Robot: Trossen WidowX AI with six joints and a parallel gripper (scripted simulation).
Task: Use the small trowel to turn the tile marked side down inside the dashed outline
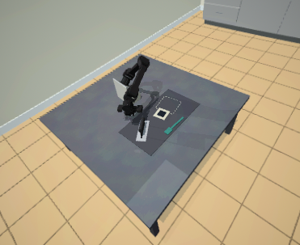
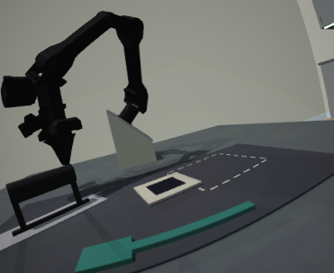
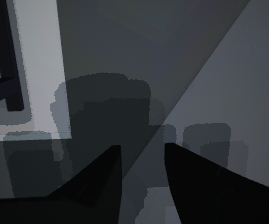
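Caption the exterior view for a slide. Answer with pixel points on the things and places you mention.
The black gripper (image 1: 143, 120) (image 2: 66, 163) (image 3: 142, 153) hangs partly open by the black-handled tool (image 1: 142, 131) (image 2: 41, 181) (image 3: 9, 80); cream tile (image 1: 156, 116) (image 2: 152, 200) and green spatula (image 1: 174, 125) (image 2: 192, 229) lie nearby.

Your wrist view is dim, with layered, jagged-edged shadows beyond the claw (image 3: 142, 153); your top view shows the floor (image 1: 237, 177) bright and warm.

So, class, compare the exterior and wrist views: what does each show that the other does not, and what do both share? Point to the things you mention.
Only the exterior view: the tile (image 1: 162, 113) (image 2: 167, 186), the teal tool (image 1: 174, 125) (image 2: 189, 230), the dashed outline and the pale upright board (image 1: 120, 90) (image 2: 130, 141).

Only the wrist view: a clear gap between the fingertips of the gripper (image 1: 133, 116) (image 2: 66, 161) (image 3: 143, 146).

Both: the gripper, part of the mat (image 1: 156, 138) (image 2: 295, 175) (image 3: 100, 45), and the black-handled white plate (image 1: 146, 128) (image 2: 40, 181) (image 3: 42, 60), cut off in the wrist view.
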